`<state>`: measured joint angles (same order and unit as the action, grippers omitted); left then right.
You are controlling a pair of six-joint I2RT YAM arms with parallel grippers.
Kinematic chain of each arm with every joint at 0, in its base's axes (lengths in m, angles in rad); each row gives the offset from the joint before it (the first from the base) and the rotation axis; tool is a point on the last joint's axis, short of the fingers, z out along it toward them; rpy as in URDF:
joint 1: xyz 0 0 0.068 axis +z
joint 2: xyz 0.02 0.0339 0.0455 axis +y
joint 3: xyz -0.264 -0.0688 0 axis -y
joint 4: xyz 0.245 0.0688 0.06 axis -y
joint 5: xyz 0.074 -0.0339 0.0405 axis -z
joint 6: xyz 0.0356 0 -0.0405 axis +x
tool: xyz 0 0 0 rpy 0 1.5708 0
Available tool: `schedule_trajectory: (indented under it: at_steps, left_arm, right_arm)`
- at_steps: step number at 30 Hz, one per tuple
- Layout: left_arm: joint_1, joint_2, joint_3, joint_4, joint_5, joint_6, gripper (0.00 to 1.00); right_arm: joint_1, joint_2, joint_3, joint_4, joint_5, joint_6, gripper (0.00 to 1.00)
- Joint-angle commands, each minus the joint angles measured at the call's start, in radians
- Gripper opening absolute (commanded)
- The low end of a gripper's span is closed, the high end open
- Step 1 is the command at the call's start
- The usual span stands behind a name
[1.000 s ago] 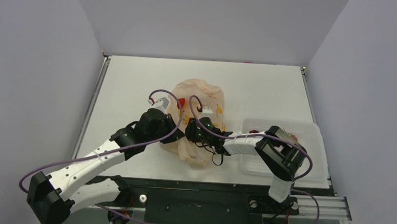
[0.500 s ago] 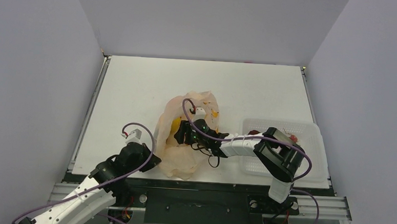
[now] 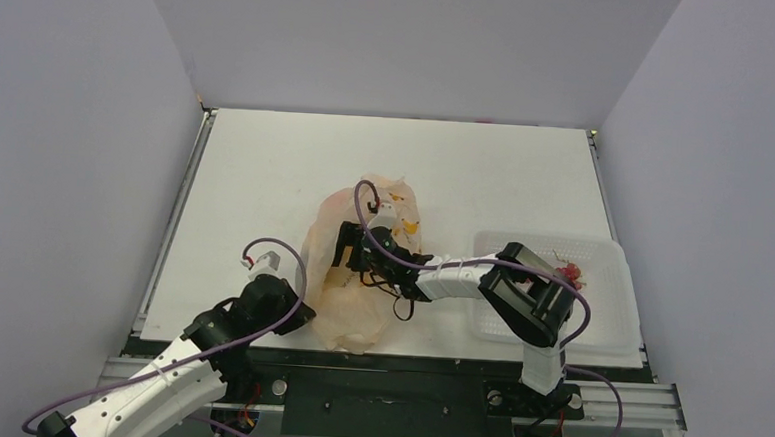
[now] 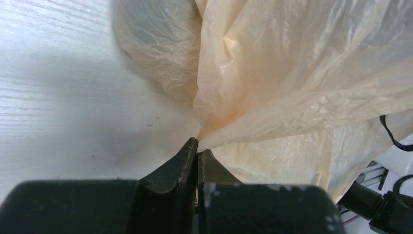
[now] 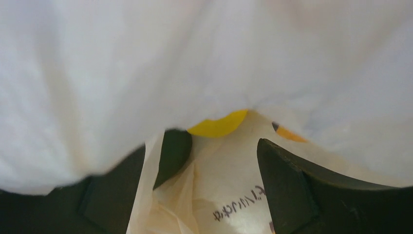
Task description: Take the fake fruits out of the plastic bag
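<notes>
The bag [image 3: 349,307] has been dragged toward the near edge of the surface [image 3: 266,172] by the left fingers [image 4: 182,161], shut on its corner. The right fingers [image 5: 287,180] have been spread wide inside its mouth, holding nothing. A yellow shape [image 5: 219,127] is seen just ahead, possibly a fruit to be grasped next.

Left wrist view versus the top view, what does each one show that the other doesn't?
Only the left wrist: the left hand pinched shut on a fold of the bag, close up. Only the top: the tray with a red fruit in it, and the right hand reaching into the bag. Both: the bag and the white table.
</notes>
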<state>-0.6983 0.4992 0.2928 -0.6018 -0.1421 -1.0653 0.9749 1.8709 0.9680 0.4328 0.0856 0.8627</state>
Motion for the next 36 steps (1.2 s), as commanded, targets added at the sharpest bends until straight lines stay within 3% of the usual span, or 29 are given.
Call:
schedule_trajectory:
  at_steps: [1,19,25,33,36]
  left_arm:
    - [0.002,0.006,0.012,0.078,0.032,0.004,0.00]
    - [0.001,0.020,0.026,0.089,0.051,0.011,0.00]
    - [0.001,0.015,0.027,0.082,0.051,0.011,0.00]
    - [0.000,0.023,0.027,0.096,0.053,0.010,0.00]
    - [0.001,0.038,0.034,0.102,0.054,0.012,0.00]
  right_arm:
    - [-0.015,0.037,0.082,0.050,0.067,0.069,0.81]
    - [-0.077,0.215,0.201,0.108,-0.021,0.042,0.71]
    - [-0.094,0.177,0.181,0.093,-0.007,-0.017,0.57]
    - [-0.094,0.110,0.137,0.065,-0.005,-0.119,0.21]
    - [-0.093,0.068,0.105,0.053,-0.001,-0.137,0.15]
